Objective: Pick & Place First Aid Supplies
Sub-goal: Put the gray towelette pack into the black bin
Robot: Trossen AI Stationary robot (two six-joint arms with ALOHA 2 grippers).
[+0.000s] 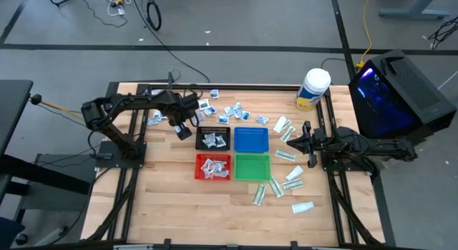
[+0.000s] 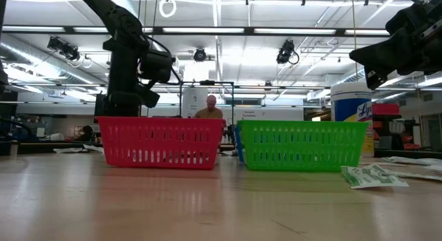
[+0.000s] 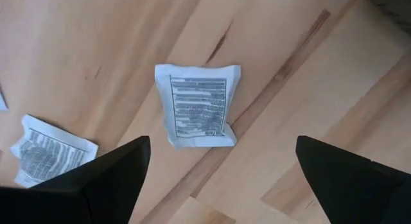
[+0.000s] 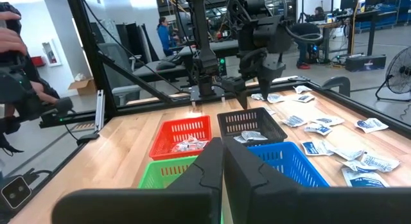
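Observation:
My left gripper (image 1: 180, 128) points down, open, just left of the black tray (image 1: 213, 137). In its wrist view the two fingers stand either side of a squarish white packet with bluish print (image 3: 198, 105), which lies flat on the wood below them, untouched. A second such packet (image 3: 51, 150) lies beside it. More square packets (image 1: 232, 110) are scattered at the far side, and narrow white-and-green ones (image 1: 285, 126) lie to the right. My right gripper (image 4: 223, 160) waits level and shut at the table's right side (image 1: 292, 141).
Black, blue (image 1: 251, 139), red (image 1: 213, 167) and green (image 1: 252, 166) mesh trays stand in a square at mid-table; the black and red ones hold packets. A big white jar with a yellow label (image 1: 313, 89) stands far right. People show in the room behind.

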